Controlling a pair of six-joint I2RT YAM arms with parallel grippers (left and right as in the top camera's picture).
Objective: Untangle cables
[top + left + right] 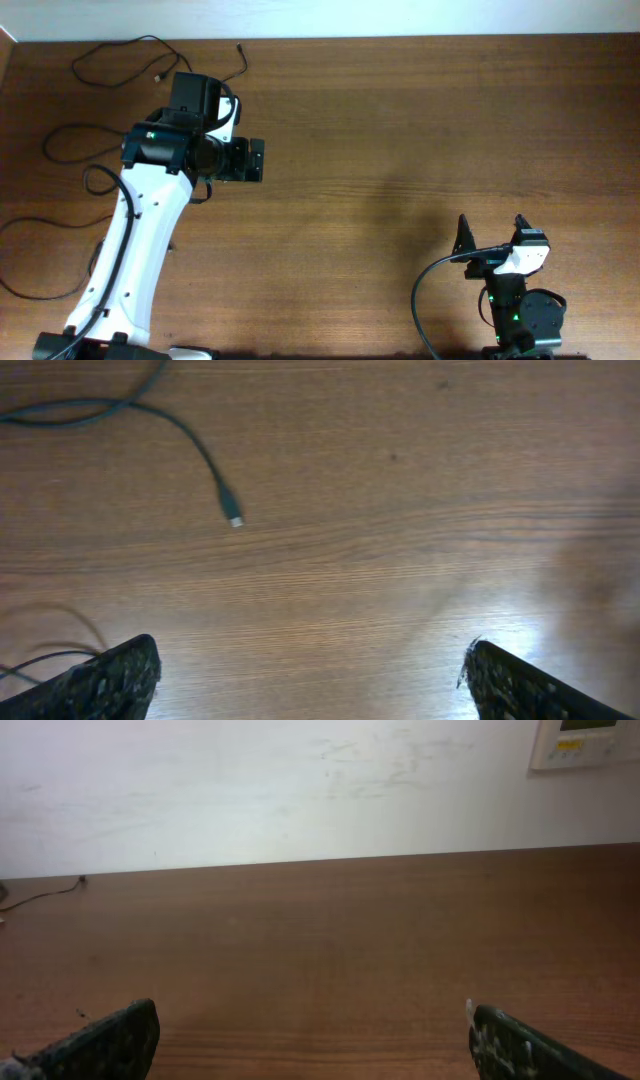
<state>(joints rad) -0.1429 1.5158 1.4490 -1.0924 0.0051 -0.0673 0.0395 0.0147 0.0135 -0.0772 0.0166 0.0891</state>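
Here, the wooden table point(400, 120) fills most of every view, and behind it, in the right wrist view, stands a pale wall point(300, 790) with a small white panel point(585, 742) at its upper right. The left arm point(135, 250), long and white, reaches from the near edge to the far left part of the table. The right arm point(520, 310) is folded low at the near right corner. The left gripper point(257, 160) hangs over bare wood, its jaws spread wide with nothing between them. In its own camera the two dark fingertips point(110, 680) sit at the bottom corners of the picture. The right gripper point(492, 232) is released too, its fingers point(105, 1042) far apart and holding nothing, pointing across the table toward the wall. The cables point(148, 39) lie as thin loose strands on the wood. Some are beyond the left gripper near the far edge, others are beside and behind the left arm, and all are well apart from the right gripper. One strand runs ahead of the left gripper, on the side of its left fingertip. It ends in a small plug point(234, 520) lying flat on the wood, apart from both tips.
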